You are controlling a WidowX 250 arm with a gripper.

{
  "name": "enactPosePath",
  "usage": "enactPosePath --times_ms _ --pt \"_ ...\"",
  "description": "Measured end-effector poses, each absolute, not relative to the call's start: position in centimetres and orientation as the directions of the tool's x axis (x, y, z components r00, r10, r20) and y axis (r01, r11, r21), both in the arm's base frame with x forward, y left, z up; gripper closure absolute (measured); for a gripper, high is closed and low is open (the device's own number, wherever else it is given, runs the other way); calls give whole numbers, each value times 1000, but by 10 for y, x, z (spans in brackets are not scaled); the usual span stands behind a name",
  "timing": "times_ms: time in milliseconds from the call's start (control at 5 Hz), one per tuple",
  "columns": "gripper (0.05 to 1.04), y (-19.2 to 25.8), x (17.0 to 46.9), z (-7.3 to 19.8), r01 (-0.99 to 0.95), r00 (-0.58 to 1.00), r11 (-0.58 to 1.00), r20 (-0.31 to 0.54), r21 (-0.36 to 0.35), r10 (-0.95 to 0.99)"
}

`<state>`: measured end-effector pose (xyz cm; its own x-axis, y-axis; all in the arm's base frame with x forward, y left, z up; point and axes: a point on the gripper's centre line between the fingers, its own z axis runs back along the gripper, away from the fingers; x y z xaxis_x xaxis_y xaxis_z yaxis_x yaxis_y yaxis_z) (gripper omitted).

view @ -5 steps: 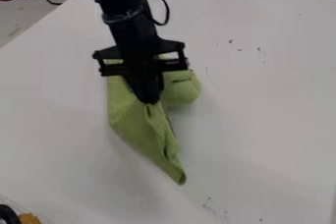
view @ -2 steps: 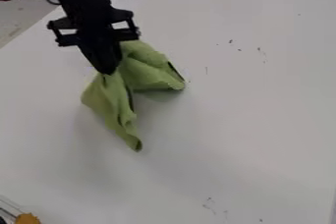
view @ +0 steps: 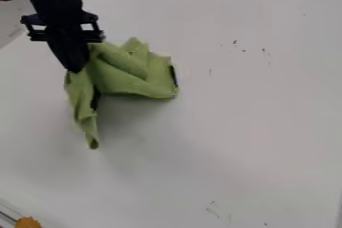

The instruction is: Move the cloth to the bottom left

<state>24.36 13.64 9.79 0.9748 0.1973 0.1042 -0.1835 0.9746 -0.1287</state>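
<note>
The end effector (view: 75, 69) is farther left than in both earlier pictures, and also farther toward the far side than in the first. The cloth (view: 127, 74) comes along, its hanging near tip now well to the left and farther back. Its right part, bunched behind the end effector at first, now fans out wider to the right, in broad folds with a raised far peak.

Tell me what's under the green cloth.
Between the lower folds of the cloth, the white tabletop can be seen in soft shadow. Whatever is directly beneath the fabric is covered, so I can't tell.
</note>
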Motion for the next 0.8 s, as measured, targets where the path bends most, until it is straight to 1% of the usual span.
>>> enactPosePath --times_ms 400,600,800 --pt "1001 175 238 80 -93 990 996 103 2 92" --pt "1001 180 226 67 -40 995 999 97 28 37" --pt "1001 182 216 50 -52 994 999 96 7 51"
